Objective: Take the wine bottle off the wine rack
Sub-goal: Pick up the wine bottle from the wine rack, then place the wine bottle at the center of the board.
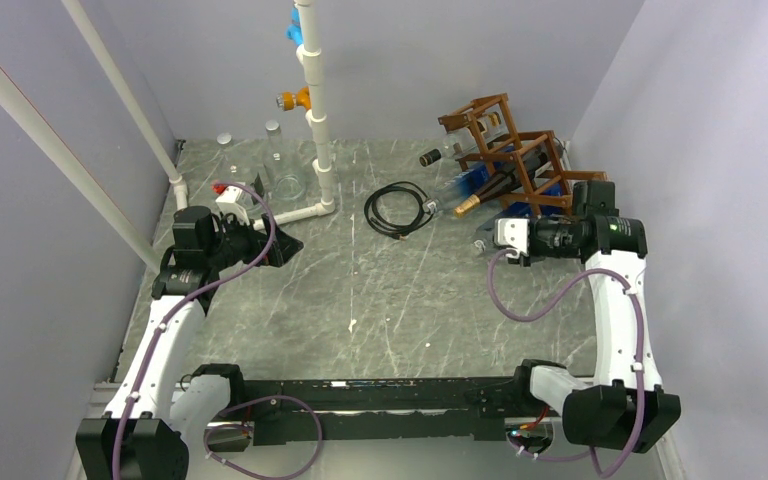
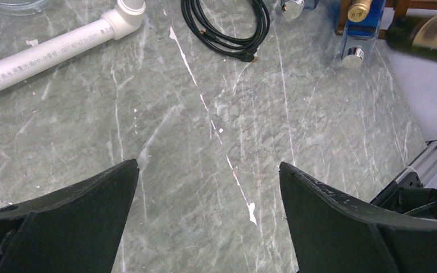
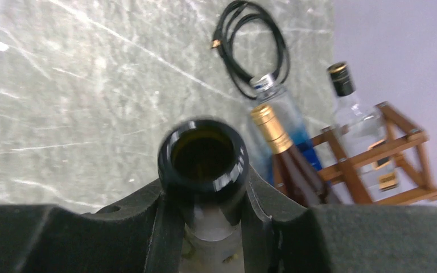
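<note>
My right gripper [image 3: 205, 183] is shut on the neck of a dark wine bottle [image 3: 203, 156], just behind its open mouth. The bottle's body is hidden under the wrist. In the top view this gripper [image 1: 490, 242] hangs just in front of the reddish-brown wine rack [image 1: 520, 150], near its lower left corner. The rack [image 3: 375, 159] holds a gold-capped brown bottle [image 3: 276, 139], a clear bottle with blue liquid [image 3: 281, 105] and a clear black-capped bottle [image 3: 350, 102]. My left gripper [image 1: 285, 246] is open over bare table at the left [image 2: 207, 170], with nothing between its fingers.
A coiled black cable [image 1: 398, 208] lies on the marble table [image 1: 380, 300] left of the rack. A white pipe stand [image 1: 315, 110] rises at the back middle, with a glass jar [image 1: 285, 182] beside it. Grey walls close in on both sides.
</note>
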